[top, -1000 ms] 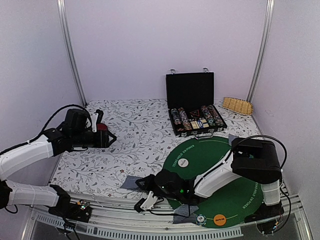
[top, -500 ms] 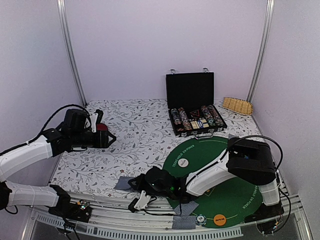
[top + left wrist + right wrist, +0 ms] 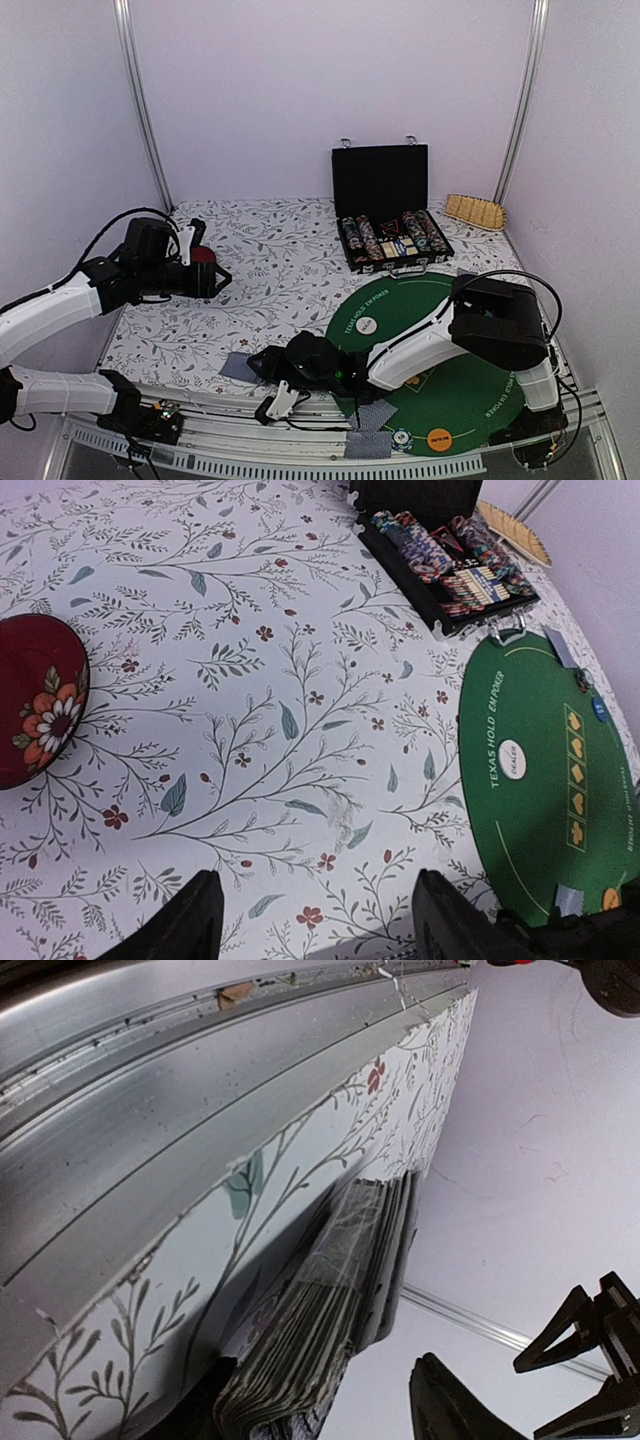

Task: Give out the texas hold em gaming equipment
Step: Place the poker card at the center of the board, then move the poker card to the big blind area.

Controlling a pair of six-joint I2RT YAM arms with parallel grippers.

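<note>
Right wrist: card stack (image 3: 340, 1285) lies between right gripper (image 3: 322, 1412) jaws (apart, unclamped).

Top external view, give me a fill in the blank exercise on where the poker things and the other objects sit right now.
1. The white dealer disc lies on the ___ mat.
2. The striped poker chips sit in the black case, whose lid stands ___.
3. The ___ dish carries a flower pattern.

Missing words: green; open; red.
</note>
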